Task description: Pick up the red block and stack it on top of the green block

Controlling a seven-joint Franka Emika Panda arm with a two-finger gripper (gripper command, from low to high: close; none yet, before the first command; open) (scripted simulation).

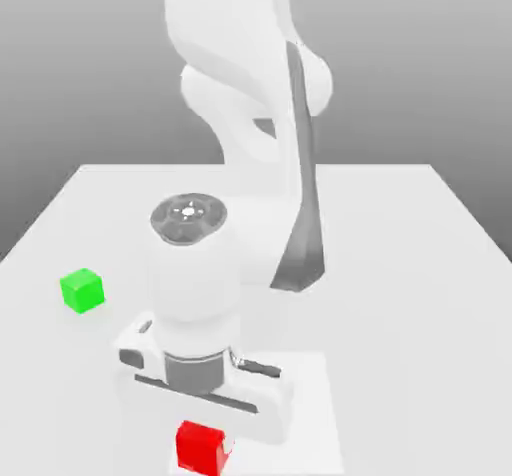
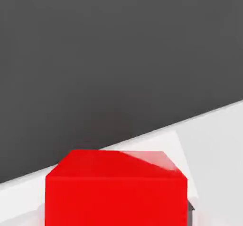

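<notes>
The red block [image 1: 203, 448] rests on the white table near its front edge, directly under the arm's hand. My gripper [image 1: 206, 432] has come straight down over it and is shut on the red block. In the hand view the red block [image 2: 116, 192] looms very close, with a dark bit of a finger [image 2: 190, 210] at its side. The green block [image 1: 82, 290] sits by itself on the table toward the exterior view's left, farther back than the red one and well apart from the gripper.
The white table [image 1: 400, 264] stretches back to the arm's base [image 1: 250, 114], which rises behind the hand. The table's edge [image 2: 209, 111] runs close by the red block, with dark floor beyond it.
</notes>
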